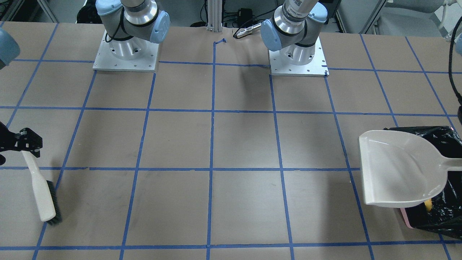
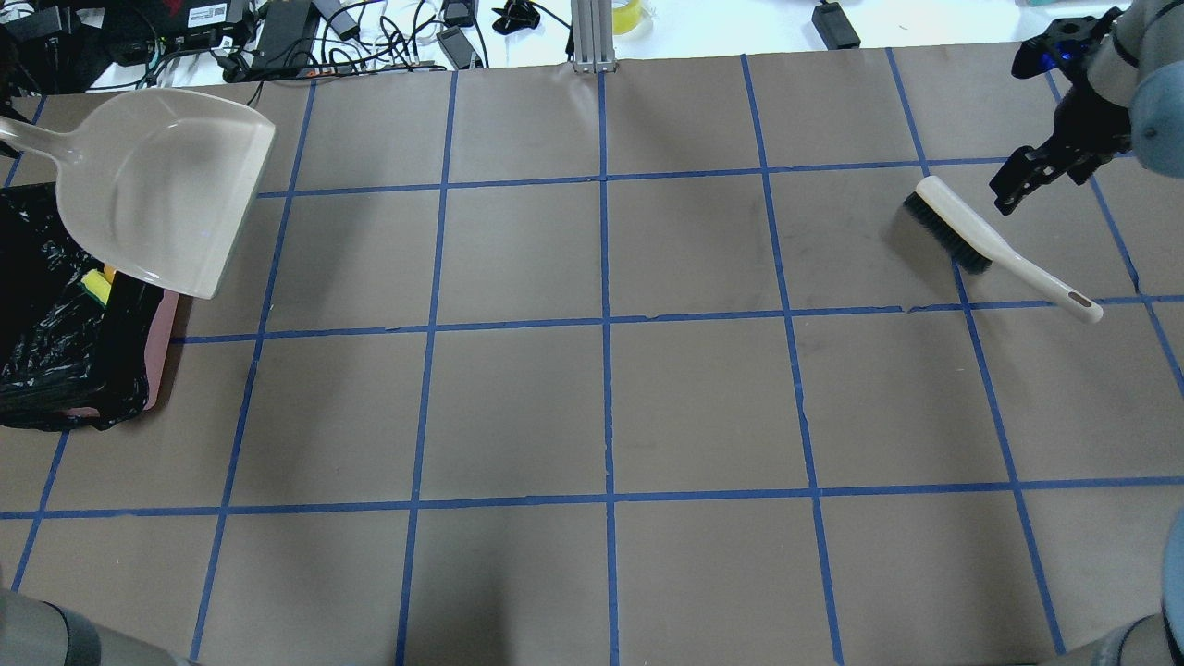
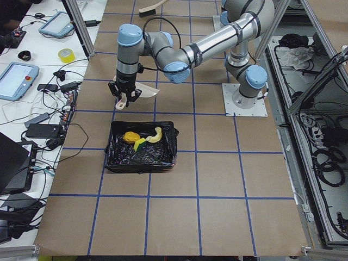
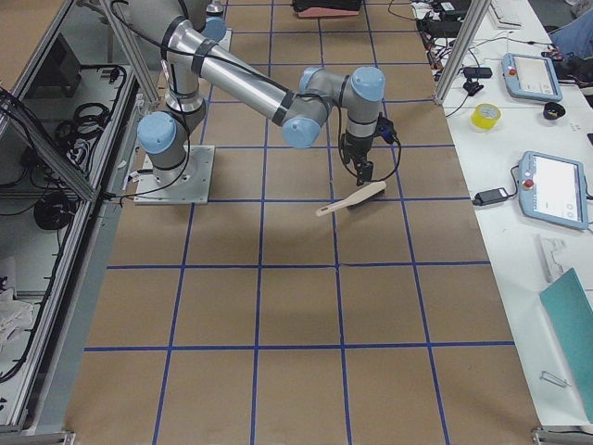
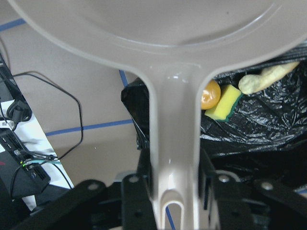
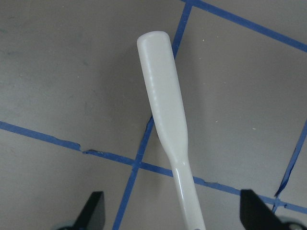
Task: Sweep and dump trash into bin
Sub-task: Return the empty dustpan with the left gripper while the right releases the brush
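My left gripper (image 5: 175,191) is shut on the handle of the cream-white dustpan (image 2: 157,185), which is empty and held in the air over the edge of the bin (image 2: 165,347). The pink bin has a black bag liner. In it lie the bread roll (image 5: 210,94), the yellow sponge wedge (image 5: 223,101) and the croissant (image 5: 263,79); the exterior left view shows them too (image 3: 142,138). My right gripper (image 2: 1041,180) is open and hovers above the white brush (image 2: 994,250), which lies on the table. Its handle (image 6: 165,115) runs between the spread fingers (image 6: 93,211), untouched.
The brown table has a blue tape grid (image 2: 606,324). The two arm bases (image 1: 126,54) (image 1: 297,57) stand at the robot's edge. A side bench with cables, tablets and a tape roll (image 3: 66,55) lies beyond the far edge.
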